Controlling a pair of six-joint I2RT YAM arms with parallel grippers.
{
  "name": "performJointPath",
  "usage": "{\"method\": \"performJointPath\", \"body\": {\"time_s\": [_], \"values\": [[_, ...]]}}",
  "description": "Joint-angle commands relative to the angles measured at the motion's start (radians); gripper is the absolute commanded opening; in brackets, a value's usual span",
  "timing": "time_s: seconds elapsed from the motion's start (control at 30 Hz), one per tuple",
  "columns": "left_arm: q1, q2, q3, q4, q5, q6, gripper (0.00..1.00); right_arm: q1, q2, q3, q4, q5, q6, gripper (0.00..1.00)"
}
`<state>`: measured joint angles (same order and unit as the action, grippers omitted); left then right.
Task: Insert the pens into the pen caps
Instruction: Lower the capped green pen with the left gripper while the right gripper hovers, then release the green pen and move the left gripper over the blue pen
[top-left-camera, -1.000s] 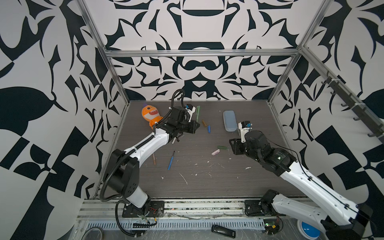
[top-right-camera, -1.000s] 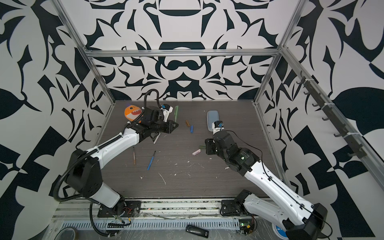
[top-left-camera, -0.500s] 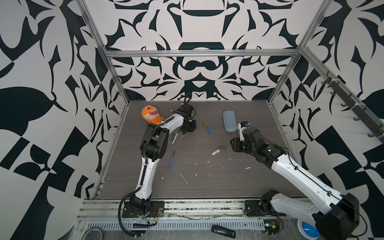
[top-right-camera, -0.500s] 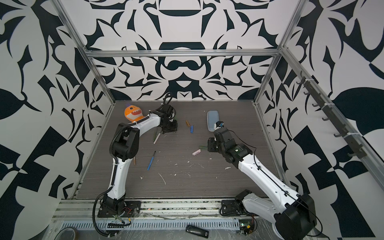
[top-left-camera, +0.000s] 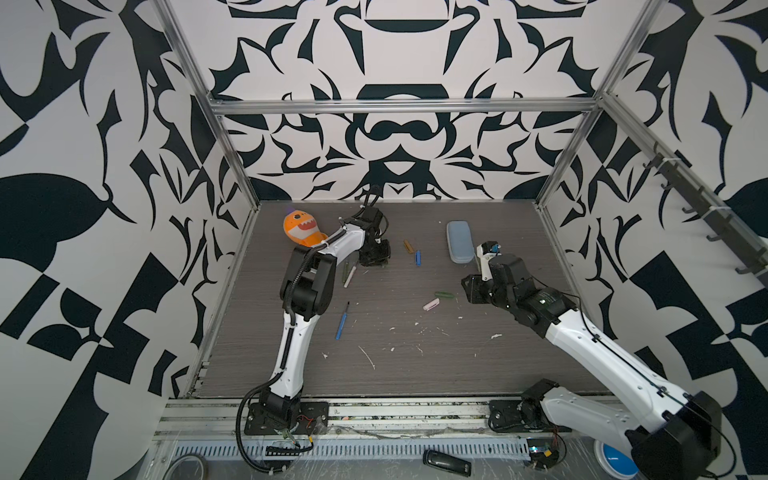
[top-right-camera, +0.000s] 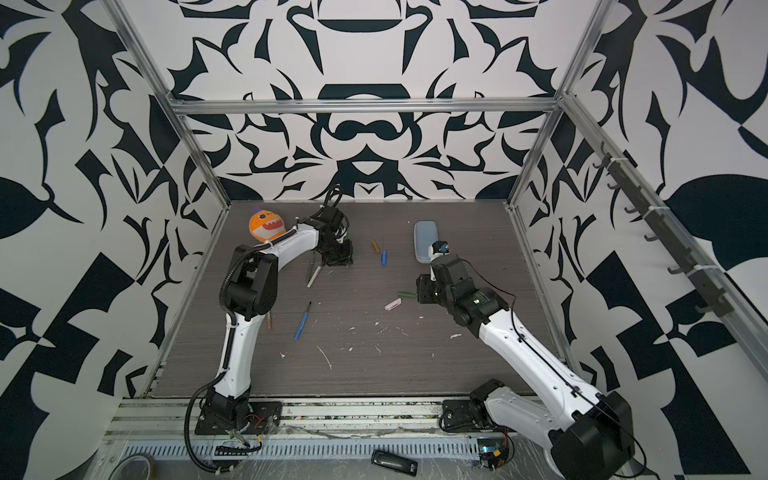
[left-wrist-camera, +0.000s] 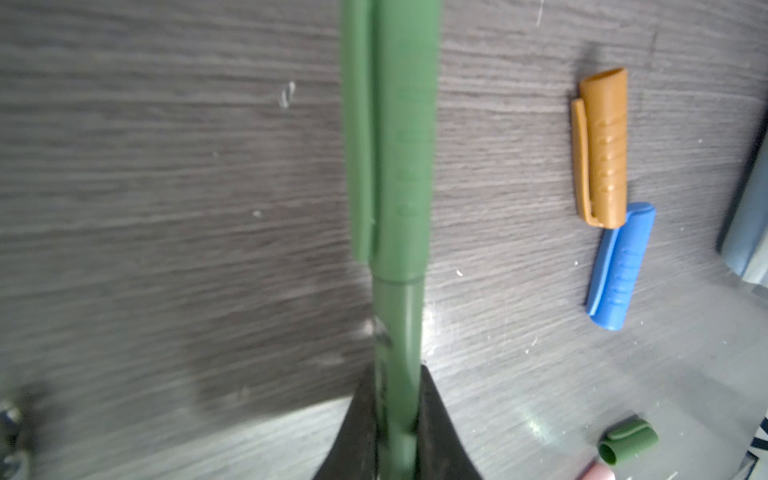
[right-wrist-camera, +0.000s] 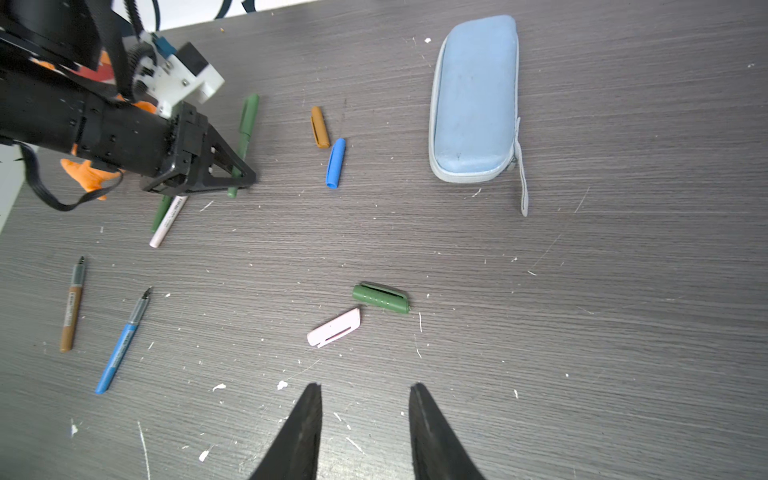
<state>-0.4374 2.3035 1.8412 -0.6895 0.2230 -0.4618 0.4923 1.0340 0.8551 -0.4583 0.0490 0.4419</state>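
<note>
My left gripper (left-wrist-camera: 399, 374) is shut on the barrel of a dark green pen (left-wrist-camera: 399, 166) that has a green cap on its far end. In the right wrist view this pen (right-wrist-camera: 247, 124) sits low at the table's far left. Below it lie a second green pen (right-wrist-camera: 160, 214) and the white-pink pen (right-wrist-camera: 168, 222). The blue pen (right-wrist-camera: 122, 340) and orange-brown pen (right-wrist-camera: 72, 305) lie nearer the front. Loose caps: orange-brown (right-wrist-camera: 320, 126), blue (right-wrist-camera: 336, 163), green (right-wrist-camera: 380, 298), pale pink (right-wrist-camera: 334, 327). My right gripper (right-wrist-camera: 365, 386) is open and empty, just short of the pink cap.
A pale blue zip case (top-left-camera: 460, 241) lies at the back right. An orange shark toy (top-left-camera: 299, 226) stands in the far left corner behind the left arm. White flecks litter the front of the table (top-left-camera: 415, 365). Patterned walls close in three sides.
The left arm's elbow has swung up and over while its gripper stays at the far left with the green pen. The right gripper has stayed open near the pink and green caps.
</note>
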Motion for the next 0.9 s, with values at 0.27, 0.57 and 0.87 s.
{"method": "performJointPath", "body": {"time_s": [0.27, 0.57, 0.87], "values": [[0.017, -0.021, 0.043, -0.169, 0.053, 0.094, 0.26, -0.006, -0.086, 0.034, -0.041, -0.017, 0.017, 0.39], [0.017, -0.231, 0.045, -0.199, 0.094, 0.14, 0.31, -0.004, -0.09, 0.091, -0.118, -0.032, 0.018, 0.38], [0.019, -0.768, -0.455, 0.058, -0.046, 0.098, 0.32, -0.004, 0.01, 0.138, -0.31, 0.004, 0.069, 0.33]]}}
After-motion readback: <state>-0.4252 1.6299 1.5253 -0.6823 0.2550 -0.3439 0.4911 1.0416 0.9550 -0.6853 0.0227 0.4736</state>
